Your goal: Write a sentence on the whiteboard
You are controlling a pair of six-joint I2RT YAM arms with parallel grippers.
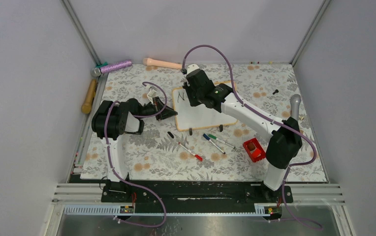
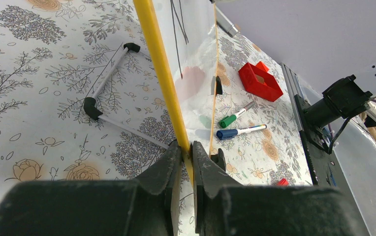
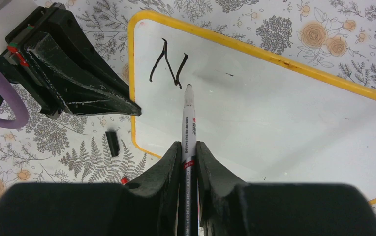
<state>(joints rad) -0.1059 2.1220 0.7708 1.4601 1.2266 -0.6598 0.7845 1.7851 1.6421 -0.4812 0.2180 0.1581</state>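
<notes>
On the flower-patterned tabletop, the whiteboard lies towards the far middle, between the two arms. I judge it light and stiff, with a glossy face that would slide under the push of a pen and smear if brushed. The place to take it is therefore the rim, where a pinch touches no writing area. It is a small white rectangle with rounded corners; its thin frame reads as yellow in the wrist views and paler from above, and two small black feet show at its near edge. The left hand is closed on the frame at the board's left side, one finger above and one below, which should steady it against the strokes. The right hand is clamped around a slim black marker pointing forward, its tip on or just above the white face; I cannot tell which. Of the sentence, only a black capital N shows, near the top left corner, just beside the pen tip.
</notes>
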